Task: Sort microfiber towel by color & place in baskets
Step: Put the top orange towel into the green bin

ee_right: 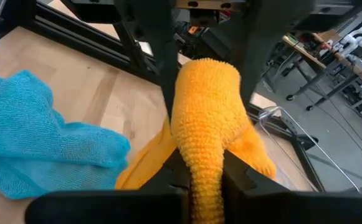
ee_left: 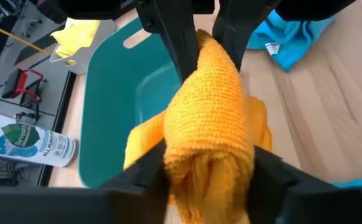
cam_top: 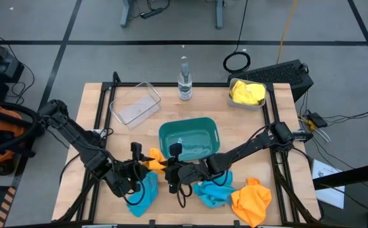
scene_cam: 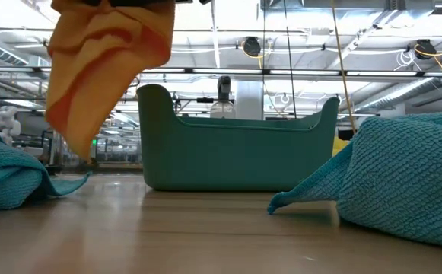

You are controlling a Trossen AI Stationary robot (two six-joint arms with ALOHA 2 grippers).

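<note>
Both pincers have one orange towel [cam_top: 154, 158] between them — the left pincer [cam_top: 140, 166] closing on it and the right pincer [cam_top: 169, 166] clamped on it, just in front of the teal basket [cam_top: 164, 134], above the table [cam_top: 95, 107] near its front edge.

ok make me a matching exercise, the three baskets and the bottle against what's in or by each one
Things:
1. teal basket
2. clear basket
3. pale grey basket
4. clear bottle

States:
A. holds a yellow towel
B. stands upright at the table's far edge
C. nothing visible inside, far left
D. mid-table, orange towel held beside it

Pairs: 1-D, 2-C, 3-A, 4-B
</note>
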